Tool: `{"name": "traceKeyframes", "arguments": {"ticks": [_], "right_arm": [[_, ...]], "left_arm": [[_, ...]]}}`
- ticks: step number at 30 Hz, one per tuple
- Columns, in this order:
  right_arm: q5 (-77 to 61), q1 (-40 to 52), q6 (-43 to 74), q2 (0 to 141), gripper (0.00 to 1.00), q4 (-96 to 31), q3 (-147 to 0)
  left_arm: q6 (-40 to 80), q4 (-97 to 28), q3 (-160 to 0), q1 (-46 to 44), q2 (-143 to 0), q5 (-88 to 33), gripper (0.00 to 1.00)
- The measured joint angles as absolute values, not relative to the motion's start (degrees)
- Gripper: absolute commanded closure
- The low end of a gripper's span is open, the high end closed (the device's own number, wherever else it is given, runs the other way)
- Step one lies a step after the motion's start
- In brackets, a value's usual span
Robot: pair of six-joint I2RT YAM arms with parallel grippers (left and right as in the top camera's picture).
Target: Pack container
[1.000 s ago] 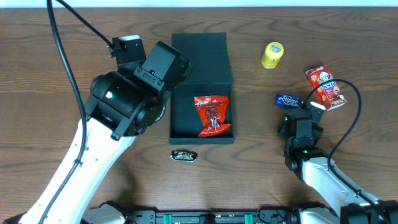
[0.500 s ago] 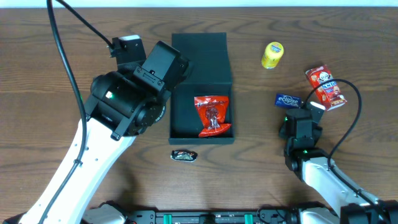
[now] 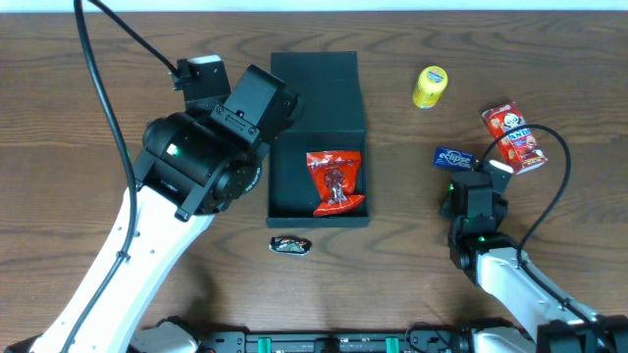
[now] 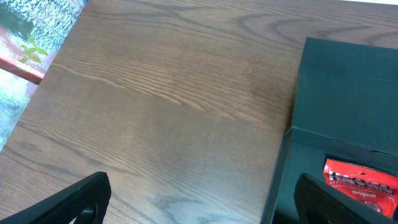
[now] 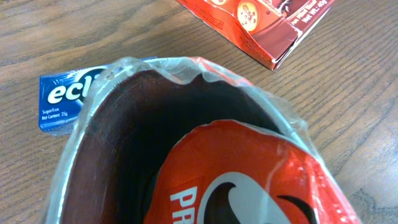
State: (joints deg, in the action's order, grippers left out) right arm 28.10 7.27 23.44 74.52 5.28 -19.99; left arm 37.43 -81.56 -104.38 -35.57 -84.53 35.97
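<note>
The container (image 3: 316,98) is a dark square box lying open in the middle of the table, its lid folded flat at the far side. A red snack packet (image 3: 335,182) lies inside, at the right of the box. My left gripper (image 4: 205,208) hovers open over the box's left wall (image 4: 281,174), one finger (image 4: 74,199) above the bare wood. My right gripper (image 3: 491,175) is at the right, next to a blue gum pack (image 3: 453,157). A red snack tub with a clear lid (image 5: 249,174) fills the right wrist view and hides the fingers.
A red snack box (image 3: 513,137) and a yellow-capped tub (image 3: 429,86) lie at the far right. A small dark wrapped sweet (image 3: 290,244) lies in front of the container. The left arm's bulk covers the table left of the box.
</note>
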Motion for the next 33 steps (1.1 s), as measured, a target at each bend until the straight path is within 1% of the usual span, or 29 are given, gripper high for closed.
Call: {"name": "traceKeyframes", "arguments": {"ticks": [1, 3, 9, 12, 15, 17, 22, 23, 24, 26, 29, 33], "right_arm": [[28.1, 7.3, 23.4, 74.5, 0.92, 5.4, -20.0], [28.1, 7.3, 23.4, 74.6, 0.99, 5.5, -20.0], [27.7, 7.3, 23.4, 74.3, 0.99, 5.4, -20.0], [27.0, 8.5, 23.1, 71.9, 0.98, 2.1, -20.1], [26.4, 12.0, 20.9, 65.4, 0.99, -6.5, -22.2], [26.3, 14.3, 19.0, 60.8, 0.99, -13.2, -26.2], [24.4, 19.3, 16.9, 52.3, 0.99, -32.1, -40.6], [23.0, 19.9, 16.9, 51.5, 0.99, -36.9, -43.9], [22.0, 20.3, 16.9, 51.1, 0.99, -39.2, -45.9], [17.7, 20.8, 17.9, 51.0, 0.99, -46.3, -51.2], [9.5, 20.9, 20.4, 51.9, 0.99, -53.1, -56.9], [-5.1, 20.9, 22.8, 55.0, 0.99, -55.0, -61.6]], "left_arm": [[37.4, -81.6, -104.4, -35.6, -84.5, 36.0, 0.05], [37.5, -81.6, -104.4, -35.6, -84.5, 36.0, 0.05], [37.4, -81.6, -104.4, -35.6, -84.5, 36.0, 0.05], [37.5, -81.6, -104.4, -35.6, -84.5, 36.0, 0.05], [37.5, -81.6, -104.4, -35.6, -84.5, 36.0, 0.05], [37.4, -81.6, -104.4, -35.6, -84.5, 35.9, 0.05], [37.4, -82.3, -104.3, -35.4, -84.5, 36.0, 0.05], [37.4, -82.5, -104.3, -35.4, -84.4, 36.0, 0.05], [37.4, -82.6, -104.3, -35.4, -84.1, 36.0, 0.05], [37.4, -83.0, -104.0, -34.9, -82.8, 36.0, 0.05], [37.4, -84.5, -104.0, -32.9, -79.1, 36.0, 0.05], [37.5, -86.1, -104.0, -29.8, -73.4, 35.0, 0.05]]}}
